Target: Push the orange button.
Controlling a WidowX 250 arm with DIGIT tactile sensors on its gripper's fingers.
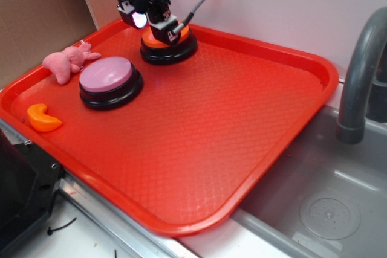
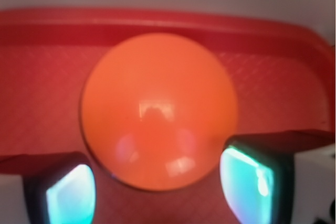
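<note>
Down over the orange button (image 1: 162,40) at the far edge of the red tray (image 1: 242,119), close to the back rim, the tool (image 1: 151,19) right above the dome. From the exterior view, black base of that button visible beneath the arm, orange top mostly covered. From the wrist view, orange dome (image 2: 157,108) filling the middle, smooth and glossy, with two fingers (image 2: 71,195) low in the picture, one at the lower left and one at the lower right, spread apart with the dome's near edge between them. Parted, then, and gripping nothing; pads glowing teal. Contact with the dome hard to judge from either view, though very close at the least. Nearer on the tray, the lilac-pink button (image 1: 110,81) on its own black base, well apart from the tool. Just beside it to the left, a pink plush toy (image 1: 66,61) lying near the tray's rim. Further forward on the left, a small orange crescent toy (image 1: 42,118). Off to the right, a grey sink (image 1: 326,197) and a grey faucet (image 1: 360,77) arching above it.
</note>
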